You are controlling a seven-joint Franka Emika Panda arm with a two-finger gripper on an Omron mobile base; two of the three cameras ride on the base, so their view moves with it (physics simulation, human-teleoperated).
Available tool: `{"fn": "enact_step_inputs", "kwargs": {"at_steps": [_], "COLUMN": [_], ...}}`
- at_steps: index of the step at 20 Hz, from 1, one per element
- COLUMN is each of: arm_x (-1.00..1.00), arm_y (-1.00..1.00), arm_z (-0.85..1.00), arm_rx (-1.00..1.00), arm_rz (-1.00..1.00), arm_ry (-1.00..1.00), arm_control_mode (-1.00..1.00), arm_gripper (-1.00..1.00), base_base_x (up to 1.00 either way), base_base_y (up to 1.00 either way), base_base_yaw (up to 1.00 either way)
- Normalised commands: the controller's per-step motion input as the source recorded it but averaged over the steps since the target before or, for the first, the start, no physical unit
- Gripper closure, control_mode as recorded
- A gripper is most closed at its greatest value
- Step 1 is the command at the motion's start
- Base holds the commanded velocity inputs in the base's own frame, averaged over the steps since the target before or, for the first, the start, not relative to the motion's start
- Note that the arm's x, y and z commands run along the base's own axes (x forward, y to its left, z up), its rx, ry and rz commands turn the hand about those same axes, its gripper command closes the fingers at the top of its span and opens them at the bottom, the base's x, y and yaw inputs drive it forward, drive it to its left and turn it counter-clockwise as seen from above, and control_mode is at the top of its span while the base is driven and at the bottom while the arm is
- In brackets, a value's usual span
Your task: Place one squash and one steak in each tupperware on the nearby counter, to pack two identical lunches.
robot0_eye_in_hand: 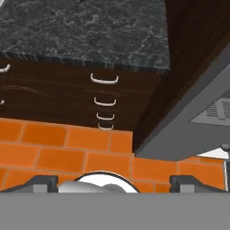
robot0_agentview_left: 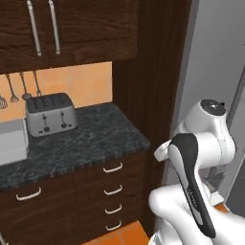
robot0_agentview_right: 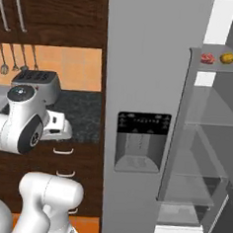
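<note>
The gripper (robot0_eye_in_hand: 114,182) hung released, holding nothing, over the floor (robot0_eye_in_hand: 54,148). What looked like steak (robot0_agentview_right: 207,58) and squash (robot0_agentview_right: 227,58) sat high; a reach might clip the fridge (robot0_agentview_right: 142,66).

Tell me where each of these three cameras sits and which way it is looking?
Left base view: behind the arm on its left, facing the dark counter, toaster and drawers; the arm rises at lower right.
Right base view: behind the arm on its right, facing the fridge with its open shelves holding a steak and a squash; the arm shows at lower left.
Hand view: on the hand, looking down at the orange floor and drawers; the open gripper shows at the bottom.
Both base views share the toaster and counter.
</note>
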Motion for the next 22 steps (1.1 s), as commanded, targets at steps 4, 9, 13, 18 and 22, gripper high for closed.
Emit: {"fn": "enact_step_inputs", "kwargs": {"at_steps": [4,9,13,18,22], "arm_x": [0.00,0.00,0.00,0.00,0.00], "arm_y": [0.00,0.00,0.00,0.00,0.00], "arm_z": [0.00,0.00,0.00,0.00,0.00], "arm_rx": [0.00,0.00,0.00,0.00,0.00], "arm_rz": [0.00,0.00,0.00,0.00,0.00], "arm_ry": [0.00,0.00,0.00,0.00,0.00], "arm_control_mode": [1.00,1.00,1.00,1.00,1.00], "arm_gripper": [-1.00,-1.00,-1.00,-1.00,-1.00], "base_base_x": [0.57,0.49,0.34,0.24,0.19], "base_base_y": [-1.00,-1.00,-0.99,-0.66,-0.04], "base_base_yaw": [0.00,0.00,0.00,-0.01,0.00]}}
